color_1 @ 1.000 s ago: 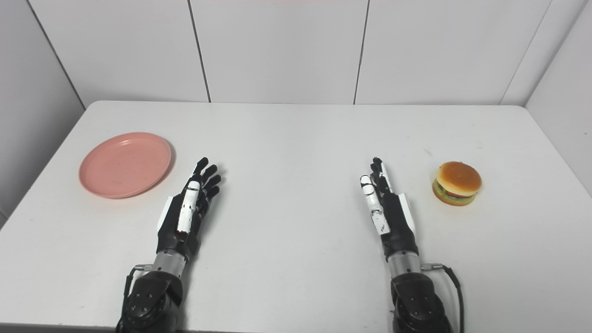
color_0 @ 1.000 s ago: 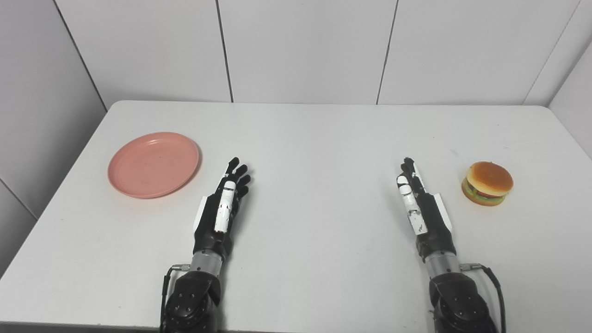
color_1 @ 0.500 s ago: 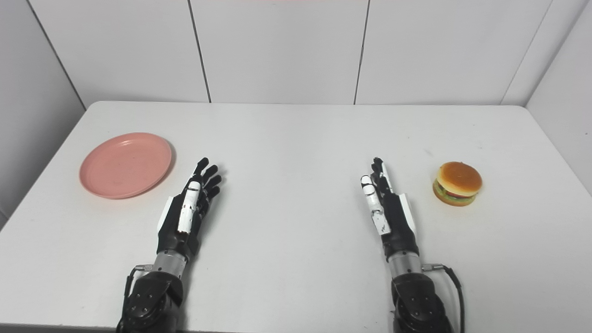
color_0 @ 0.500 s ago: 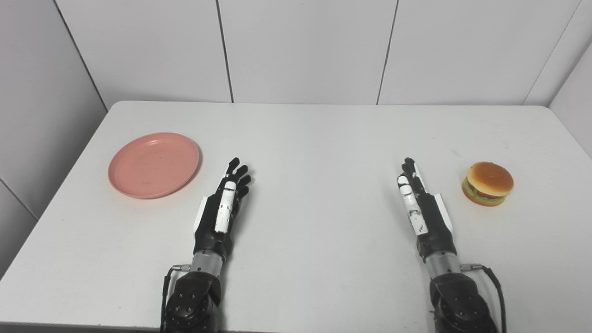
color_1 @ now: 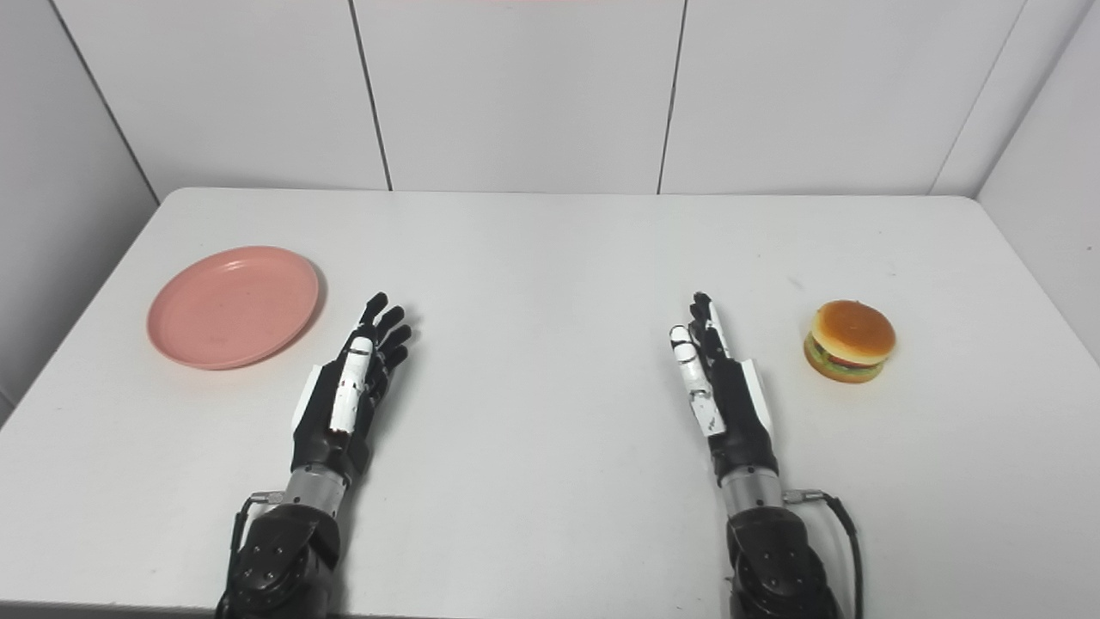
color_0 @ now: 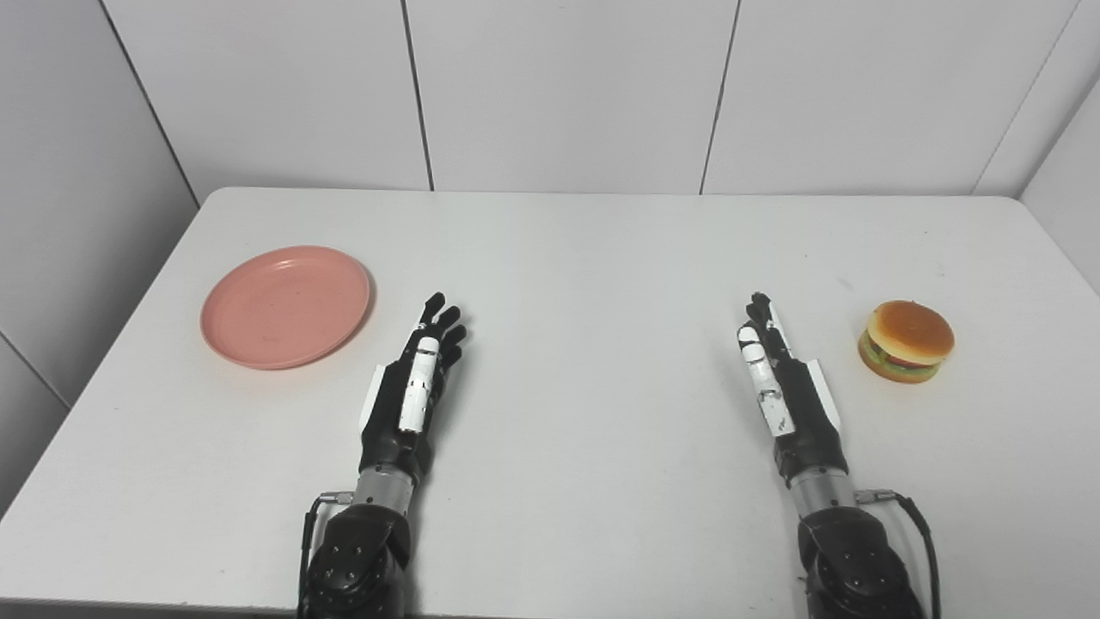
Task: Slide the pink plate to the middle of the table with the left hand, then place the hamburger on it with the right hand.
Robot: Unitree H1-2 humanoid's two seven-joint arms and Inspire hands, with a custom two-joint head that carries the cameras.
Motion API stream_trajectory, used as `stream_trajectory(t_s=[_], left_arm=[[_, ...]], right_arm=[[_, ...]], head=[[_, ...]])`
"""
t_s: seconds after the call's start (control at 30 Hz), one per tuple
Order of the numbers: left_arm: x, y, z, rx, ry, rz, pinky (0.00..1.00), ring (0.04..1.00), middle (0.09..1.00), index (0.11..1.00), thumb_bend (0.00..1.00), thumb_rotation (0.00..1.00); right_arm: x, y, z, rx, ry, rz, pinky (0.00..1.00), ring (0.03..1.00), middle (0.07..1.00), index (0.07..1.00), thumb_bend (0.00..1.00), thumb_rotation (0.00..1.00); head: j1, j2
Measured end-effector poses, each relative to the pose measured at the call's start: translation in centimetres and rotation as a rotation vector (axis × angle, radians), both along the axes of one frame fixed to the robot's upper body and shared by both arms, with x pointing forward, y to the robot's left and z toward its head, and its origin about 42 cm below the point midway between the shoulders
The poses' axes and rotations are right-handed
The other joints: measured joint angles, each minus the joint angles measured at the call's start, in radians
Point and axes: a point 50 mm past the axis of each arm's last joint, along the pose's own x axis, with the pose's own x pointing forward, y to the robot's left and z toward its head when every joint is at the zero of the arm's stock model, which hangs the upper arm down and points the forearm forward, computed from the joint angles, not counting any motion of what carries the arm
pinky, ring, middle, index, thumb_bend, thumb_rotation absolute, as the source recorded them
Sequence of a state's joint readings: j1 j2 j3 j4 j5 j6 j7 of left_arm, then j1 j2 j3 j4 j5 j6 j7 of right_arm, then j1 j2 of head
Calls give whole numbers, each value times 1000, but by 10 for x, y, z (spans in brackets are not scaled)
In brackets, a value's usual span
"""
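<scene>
A pink plate (color_0: 286, 306) lies flat on the left side of the white table (color_0: 584, 258). A toy hamburger (color_0: 906, 340) with a tan bun sits on the right side. My left hand (color_0: 414, 381) rests over the table just right of the plate, apart from it, open with fingers stretched forward. My right hand (color_0: 778, 383) is turned edge-on, open and holding nothing, a short way left of the hamburger. In the right eye view the left hand (color_1: 350, 385) and right hand (color_1: 716, 383) stand the same way.
White panelled walls close in the table behind and on both sides. The table's rounded far corners and near edge are visible. A cable (color_0: 919, 516) runs from my right wrist.
</scene>
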State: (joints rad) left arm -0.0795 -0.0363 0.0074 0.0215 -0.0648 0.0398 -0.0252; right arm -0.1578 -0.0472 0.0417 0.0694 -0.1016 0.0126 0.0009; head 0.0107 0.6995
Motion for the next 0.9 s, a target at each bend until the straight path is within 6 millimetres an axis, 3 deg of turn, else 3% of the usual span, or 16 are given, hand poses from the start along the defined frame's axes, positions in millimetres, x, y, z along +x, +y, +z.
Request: stream_trajectory(t_s=[0.1, 0.2, 0.27, 0.33, 0.5, 0.7, 0.9], left_arm=[[0, 0, -1, 0, -2, 0, 945, 929, 943, 940, 359, 983], [1, -3, -3, 3, -7, -8, 944, 930, 943, 944, 353, 994], [2, -5, -4, 6, -13, -12, 943, 928, 941, 944, 340, 990], [4, -9, -5, 11, -21, -16, 931, 922, 936, 942, 334, 989], [11, -23, -8, 33, -19, -21, 918, 920, 933, 938, 324, 983], [18, -47, -9, 22, -23, -28, 906, 919, 927, 932, 299, 1000], [20, -52, -10, 19, -24, -30, 914, 922, 929, 933, 292, 1000]], right_arm=[[0, 0, 0, 1, 1, 1, 967, 986, 992, 998, 219, 1000], [0, -1, -1, 1, 0, 4, 974, 991, 997, 1000, 219, 1000], [1, -3, -2, 4, 0, 11, 980, 993, 1000, 1000, 211, 1000], [2, -6, -3, 13, 0, 24, 986, 994, 1000, 1000, 216, 1000], [8, -14, -5, 48, -25, 52, 1000, 998, 1000, 1000, 188, 1000], [17, -26, -5, 48, -97, 68, 1000, 999, 999, 1000, 91, 1000], [20, -27, -4, 59, -122, 80, 1000, 1000, 998, 1000, 66, 1000]], head=[[28, -15], [98, -61], [98, -61], [178, -116], [282, -182], [325, -227], [328, -238]])
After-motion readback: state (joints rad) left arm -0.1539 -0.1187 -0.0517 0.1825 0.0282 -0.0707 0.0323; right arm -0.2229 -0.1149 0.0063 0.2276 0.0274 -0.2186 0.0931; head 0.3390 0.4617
